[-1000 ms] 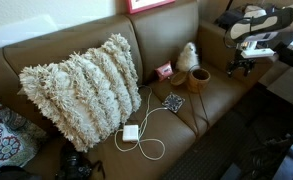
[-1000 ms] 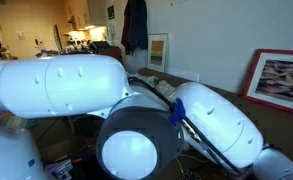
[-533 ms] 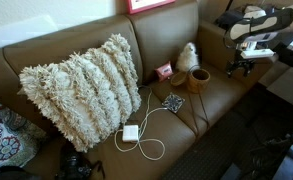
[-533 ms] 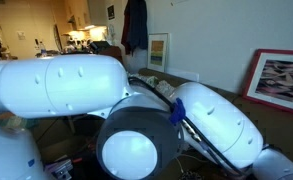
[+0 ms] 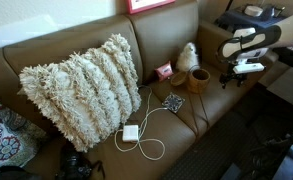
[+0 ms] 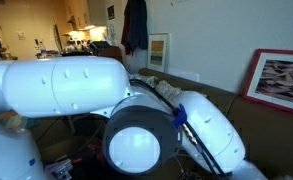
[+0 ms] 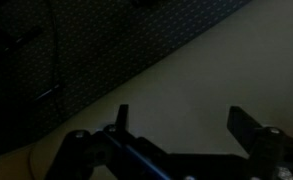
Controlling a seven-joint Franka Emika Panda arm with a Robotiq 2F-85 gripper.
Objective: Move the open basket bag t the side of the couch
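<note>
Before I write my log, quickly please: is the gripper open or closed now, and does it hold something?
Gripper: open, jaws wide apart, holding nothing.

- My arm sits in the upper right of an exterior view, with its white link lying nearly level and tipped up a little toward the right.
- At the link's left end the dark wrist and gripper hang downward.
- In the wrist view the gripper enters from the bottom edge. I see its two dark fingers upright, jaws spread as wide as they go.
- In an exterior view the arm fills the frame up close: broad white shells at upper left and lower right, and a round joint cap at bottom centre.
</note>
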